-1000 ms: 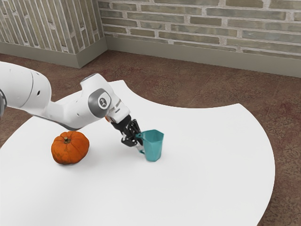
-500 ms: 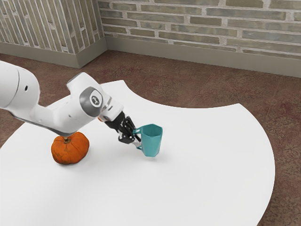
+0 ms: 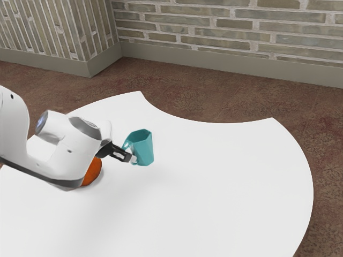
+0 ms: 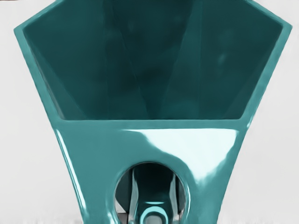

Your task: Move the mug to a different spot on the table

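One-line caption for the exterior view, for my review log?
Franka gripper holds a tilted teal mug by its handle over the white table, an orange pumpkin half hidden behind the arm.

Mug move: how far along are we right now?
Done: the gripper is shut on the handle of the teal mug. In hand: the mug hangs tilted, apparently clear of the white table, close to the orange pumpkin. Left: set it down on a new spot and release.
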Action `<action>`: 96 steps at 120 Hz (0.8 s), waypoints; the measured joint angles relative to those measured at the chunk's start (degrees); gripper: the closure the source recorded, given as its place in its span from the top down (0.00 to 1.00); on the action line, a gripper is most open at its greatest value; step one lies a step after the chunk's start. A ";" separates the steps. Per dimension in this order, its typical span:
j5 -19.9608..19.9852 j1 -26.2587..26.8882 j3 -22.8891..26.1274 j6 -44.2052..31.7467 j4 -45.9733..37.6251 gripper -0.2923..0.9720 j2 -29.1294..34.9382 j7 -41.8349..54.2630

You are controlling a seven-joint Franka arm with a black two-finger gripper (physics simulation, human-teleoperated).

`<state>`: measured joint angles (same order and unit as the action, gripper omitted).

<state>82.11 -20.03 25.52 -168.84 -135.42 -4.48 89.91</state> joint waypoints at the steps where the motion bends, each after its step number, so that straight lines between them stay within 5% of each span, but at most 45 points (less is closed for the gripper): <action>1: 0.45 -0.02 -0.05 -0.38 -0.04 0.23 -0.07 0.01; 24: 7.15 -0.87 -0.60 -6.83 -0.43 0.23 -4.08 0.39; 61: 8.77 0.50 -0.72 -11.46 1.04 0.24 -9.28 2.40; 96: 9.24 1.22 -0.74 -12.10 1.24 0.60 -9.16 3.51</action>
<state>91.35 -18.81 24.78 -180.95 -134.18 -13.64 93.42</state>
